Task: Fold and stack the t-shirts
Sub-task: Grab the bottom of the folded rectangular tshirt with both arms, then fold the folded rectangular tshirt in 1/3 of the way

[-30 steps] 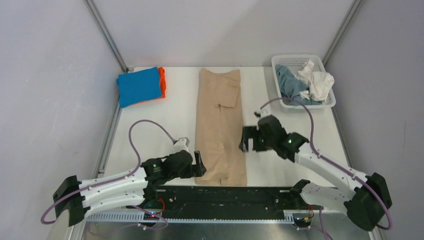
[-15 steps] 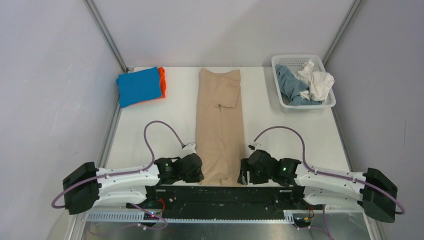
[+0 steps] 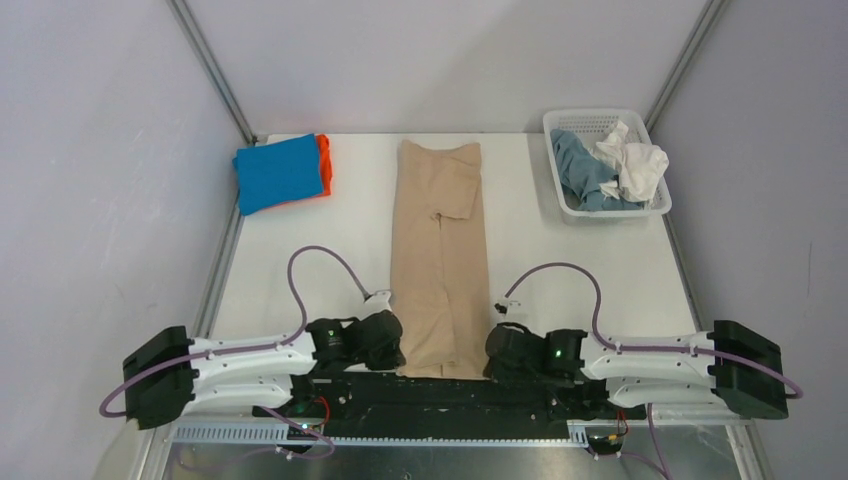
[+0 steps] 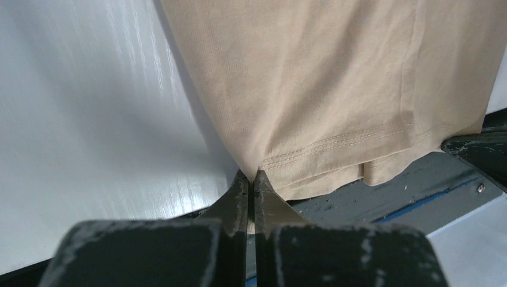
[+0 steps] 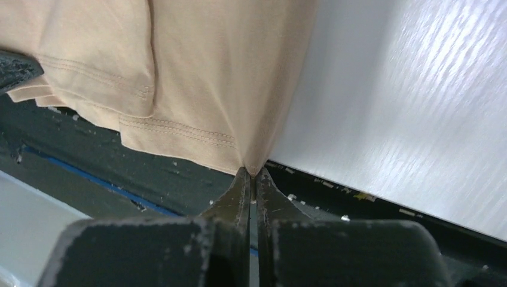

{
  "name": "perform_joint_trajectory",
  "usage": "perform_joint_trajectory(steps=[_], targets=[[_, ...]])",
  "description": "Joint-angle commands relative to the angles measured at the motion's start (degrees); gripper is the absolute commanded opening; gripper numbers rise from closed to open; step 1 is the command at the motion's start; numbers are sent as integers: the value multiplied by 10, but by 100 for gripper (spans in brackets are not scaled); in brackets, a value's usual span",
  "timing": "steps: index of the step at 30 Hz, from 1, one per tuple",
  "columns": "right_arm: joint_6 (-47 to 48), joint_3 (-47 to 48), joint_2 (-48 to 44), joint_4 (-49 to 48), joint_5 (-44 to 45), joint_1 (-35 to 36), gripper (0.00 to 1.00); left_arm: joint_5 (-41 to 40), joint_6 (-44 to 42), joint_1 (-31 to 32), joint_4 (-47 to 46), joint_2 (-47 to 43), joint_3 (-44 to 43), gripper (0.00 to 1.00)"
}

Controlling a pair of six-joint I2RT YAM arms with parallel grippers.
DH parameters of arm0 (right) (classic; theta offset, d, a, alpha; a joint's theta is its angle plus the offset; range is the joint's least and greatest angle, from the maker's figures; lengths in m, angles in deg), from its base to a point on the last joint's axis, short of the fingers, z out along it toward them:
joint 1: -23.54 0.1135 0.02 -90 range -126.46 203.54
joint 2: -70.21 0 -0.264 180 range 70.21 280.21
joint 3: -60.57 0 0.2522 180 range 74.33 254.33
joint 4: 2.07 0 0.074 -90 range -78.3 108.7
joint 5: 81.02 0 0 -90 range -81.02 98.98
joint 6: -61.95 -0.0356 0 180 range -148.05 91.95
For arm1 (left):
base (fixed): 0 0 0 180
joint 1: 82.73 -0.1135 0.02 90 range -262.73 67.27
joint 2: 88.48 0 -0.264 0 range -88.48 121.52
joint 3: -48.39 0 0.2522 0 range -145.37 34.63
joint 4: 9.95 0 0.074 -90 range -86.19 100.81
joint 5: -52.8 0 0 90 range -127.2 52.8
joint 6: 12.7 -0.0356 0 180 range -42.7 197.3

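Observation:
A beige t-shirt [image 3: 438, 250], folded into a long strip, lies down the middle of the table [image 3: 560, 270]. Its near hem hangs over the front edge. My left gripper [image 3: 398, 352] is shut on the hem's near left corner [image 4: 258, 167]; the cloth is pinched between the fingertips [image 4: 239, 194]. My right gripper [image 3: 490, 355] is shut on the near right corner [image 5: 251, 164]. A folded bright blue t-shirt [image 3: 278, 172] lies on an orange one [image 3: 323, 165] at the back left. A white t-shirt [image 3: 632, 160] and a grey-blue one [image 3: 585, 170] lie crumpled in the basket.
The white mesh basket [image 3: 605, 120] stands at the back right corner. A dark metal rail [image 3: 450, 395] runs along the table's near edge under the hem. Grey walls close in both sides and the back.
Both arms came down to the near edge of the table and both grippers went from open to shut on the beige t-shirt's hem corners. The right arm travelled furthest, from mid-table.

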Motion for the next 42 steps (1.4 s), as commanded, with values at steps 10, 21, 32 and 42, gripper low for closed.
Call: perform_joint_trajectory(steps=[10, 21, 32, 42], targets=[[-56, 2, -87, 27, 89, 91, 0, -17, 2, 48, 32, -110, -3, 0], [182, 57, -63, -128, -40, -171, 0, -72, -120, -124, 32, -15, -158, 0], [294, 185, 103, -215, -132, -355, 0, -54, -221, -255, 28, 201, -336, 0], [322, 273, 244, -283, -186, -434, 0, -10, -281, -347, 22, 333, -458, 4]])
